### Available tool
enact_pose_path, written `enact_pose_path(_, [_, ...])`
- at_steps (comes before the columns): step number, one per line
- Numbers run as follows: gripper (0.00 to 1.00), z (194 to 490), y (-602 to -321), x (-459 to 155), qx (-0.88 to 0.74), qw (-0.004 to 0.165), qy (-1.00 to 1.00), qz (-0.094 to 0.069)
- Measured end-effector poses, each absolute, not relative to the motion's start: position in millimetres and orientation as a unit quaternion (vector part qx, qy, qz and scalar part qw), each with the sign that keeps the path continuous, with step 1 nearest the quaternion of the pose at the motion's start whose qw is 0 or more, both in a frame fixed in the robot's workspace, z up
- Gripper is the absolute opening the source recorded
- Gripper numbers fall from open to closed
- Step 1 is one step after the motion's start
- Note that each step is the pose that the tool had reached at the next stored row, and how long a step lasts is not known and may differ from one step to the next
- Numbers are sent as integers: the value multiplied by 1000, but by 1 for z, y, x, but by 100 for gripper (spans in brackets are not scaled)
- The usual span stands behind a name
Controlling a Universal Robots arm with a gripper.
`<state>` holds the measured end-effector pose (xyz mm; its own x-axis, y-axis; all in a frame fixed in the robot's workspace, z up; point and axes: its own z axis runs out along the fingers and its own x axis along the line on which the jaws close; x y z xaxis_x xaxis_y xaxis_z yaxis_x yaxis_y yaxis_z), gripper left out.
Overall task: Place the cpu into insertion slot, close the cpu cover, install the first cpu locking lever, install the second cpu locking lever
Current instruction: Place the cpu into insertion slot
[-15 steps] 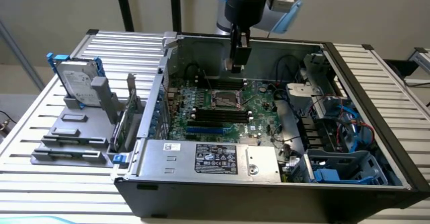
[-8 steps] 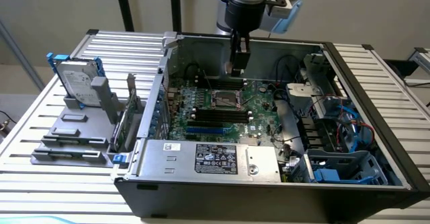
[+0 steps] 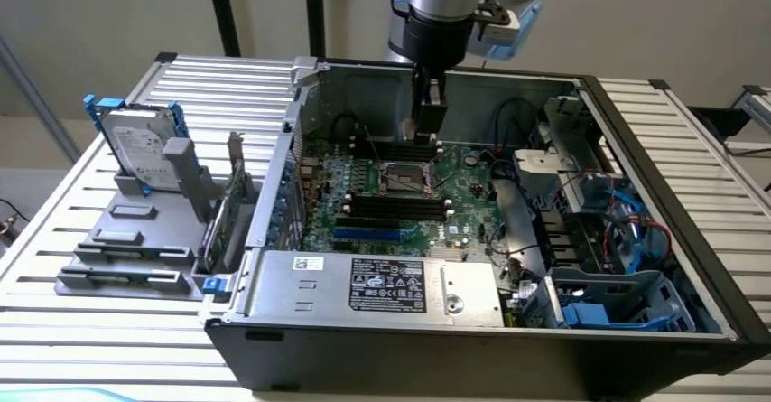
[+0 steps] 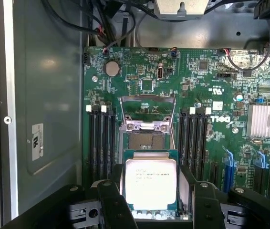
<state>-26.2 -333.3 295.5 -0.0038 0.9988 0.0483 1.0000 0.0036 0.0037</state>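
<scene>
CPU [image 4: 150,183]: silvery printed face showing with a green edge around it, pinched between the two dark fingers [image 4: 112,204]; it sits clear of the motherboard [image 4: 211,100] and is not seated.
Fingers: pressed on opposite edges of the CPU; in the exterior view the fingers [image 3: 429,120] hang inside the open computer case [image 3: 482,357] on the slatted bench [image 3: 108,330], close above the insertion slot [image 3: 404,178].
Insertion slot [image 4: 147,141]: empty, its dark centre exposed, between the black memory slots [image 4: 101,138].
CPU cover [image 4: 147,125]: swung up and open.
Locking levers: raised at an angle on both sides of the slot; unfastened.
Progress: no step is complete; the placing step is in hand and all four steps are left.
</scene>
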Motion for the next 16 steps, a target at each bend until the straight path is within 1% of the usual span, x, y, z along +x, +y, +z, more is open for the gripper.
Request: enact_pose_path(16, [55,266,-333,-30,-706,14,-708,-20])
